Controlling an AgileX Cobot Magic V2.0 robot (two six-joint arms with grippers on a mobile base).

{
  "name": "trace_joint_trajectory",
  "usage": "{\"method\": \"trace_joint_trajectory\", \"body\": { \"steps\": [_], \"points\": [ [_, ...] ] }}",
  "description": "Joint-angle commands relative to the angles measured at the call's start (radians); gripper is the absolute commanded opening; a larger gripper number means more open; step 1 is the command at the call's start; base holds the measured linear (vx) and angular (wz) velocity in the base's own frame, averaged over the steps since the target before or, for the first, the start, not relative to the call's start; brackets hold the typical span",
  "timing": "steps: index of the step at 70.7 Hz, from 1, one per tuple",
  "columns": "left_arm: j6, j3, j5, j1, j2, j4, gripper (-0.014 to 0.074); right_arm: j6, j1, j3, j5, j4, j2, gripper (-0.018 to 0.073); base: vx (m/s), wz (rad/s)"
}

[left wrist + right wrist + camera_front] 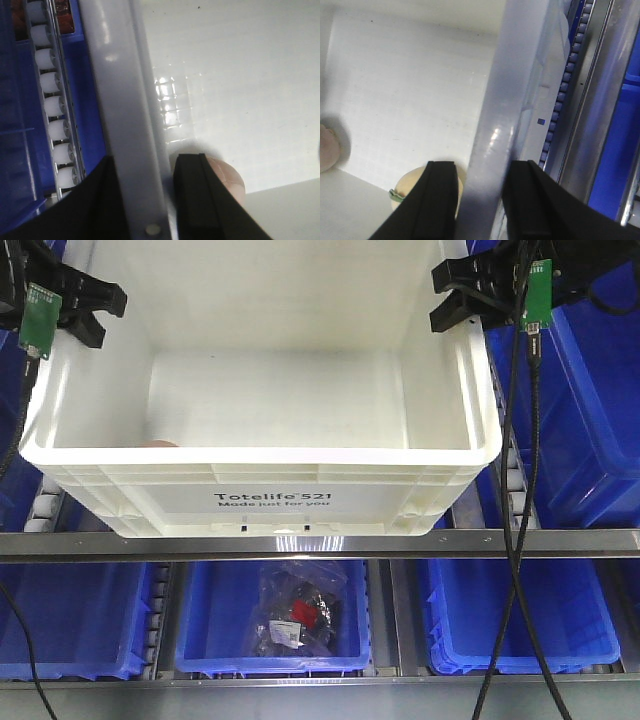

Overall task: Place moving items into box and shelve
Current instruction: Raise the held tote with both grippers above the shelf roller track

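Fingers (440,200) clamp one box (260,502) holding two plush toys (410,185).

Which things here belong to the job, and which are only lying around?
Part of the job:
- box, gripped on both side rims
- left gripper and right gripper
- brownish-pink plush toy and yellow-orange plush toy, inside it

Just lying about:
- blue bins
- bagged items in the middle bin
- roller track

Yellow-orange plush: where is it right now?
The yellow-orange plush is inside the box, on its floor by the right wall, in the right wrist view just behind the right gripper, whose fingers straddle that wall's rim.
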Motion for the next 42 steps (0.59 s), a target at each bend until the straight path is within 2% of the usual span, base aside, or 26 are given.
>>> {"method": "trace_joint_trajectory", "body": {
  "steps": [1, 42],
  "points": [
    [0.002, -0.038, -0.134, -0.015, -0.042, -0.077, -0.0017, -0.051, 0.013, -0.041, -0.102, 0.150, -0.067, -0.0011, 0.00, 0.00],
    [0.002, -0.038, -0.243, -0.015, -0.039, -0.051, -0.0017, -0.066, 0.013, -0.041, -0.197, 0.152, -0.062, -0.0011, 0.00, 0.00]
  ]
}}
